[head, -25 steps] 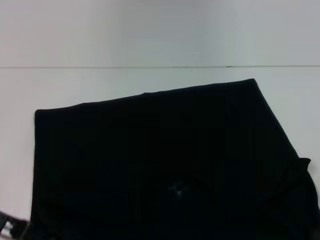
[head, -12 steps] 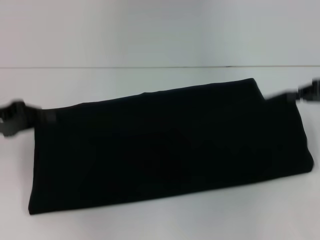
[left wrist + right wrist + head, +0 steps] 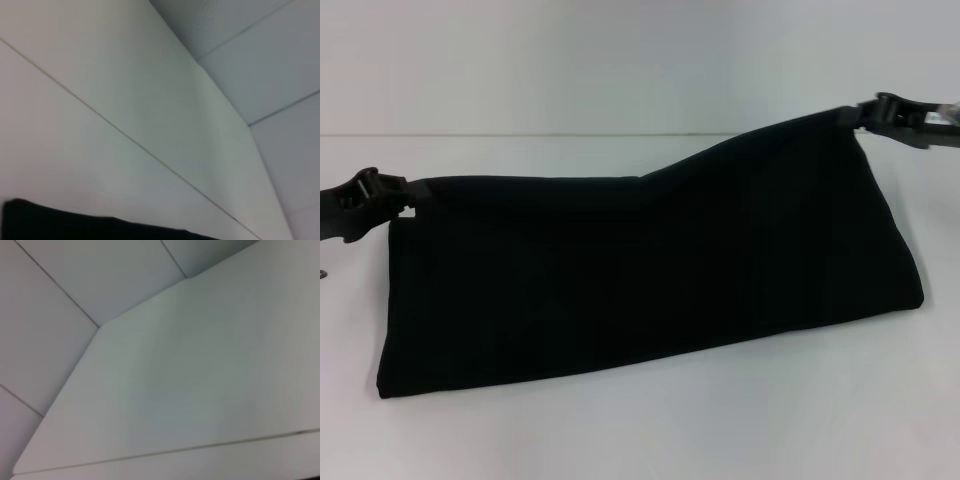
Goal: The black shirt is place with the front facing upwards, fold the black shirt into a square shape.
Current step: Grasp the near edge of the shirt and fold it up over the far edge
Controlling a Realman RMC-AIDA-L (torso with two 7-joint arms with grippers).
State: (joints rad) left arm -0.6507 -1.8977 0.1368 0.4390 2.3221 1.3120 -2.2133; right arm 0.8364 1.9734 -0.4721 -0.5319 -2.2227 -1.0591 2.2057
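Note:
The black shirt (image 3: 640,280) is stretched wide across the white table (image 3: 740,430) as a long dark band, with no print showing. My left gripper (image 3: 402,203) is shut on its upper left corner, low over the table. At the upper right corner my right gripper (image 3: 860,117) is shut on the cloth and holds it higher, so the top edge rises to the right. The shirt's lower edge rests on the table. In the left wrist view only a strip of the black shirt (image 3: 75,227) shows. The right wrist view shows no cloth.
A pale wall (image 3: 620,60) rises behind the table's far edge. White table surface lies in front of the shirt and to either side of it. Both wrist views show mostly white panels and seams.
One second ago the shirt filled the near view with barely any gripper visible. Both grippers have since moved to its two corners, and the right one has lifted its corner higher.

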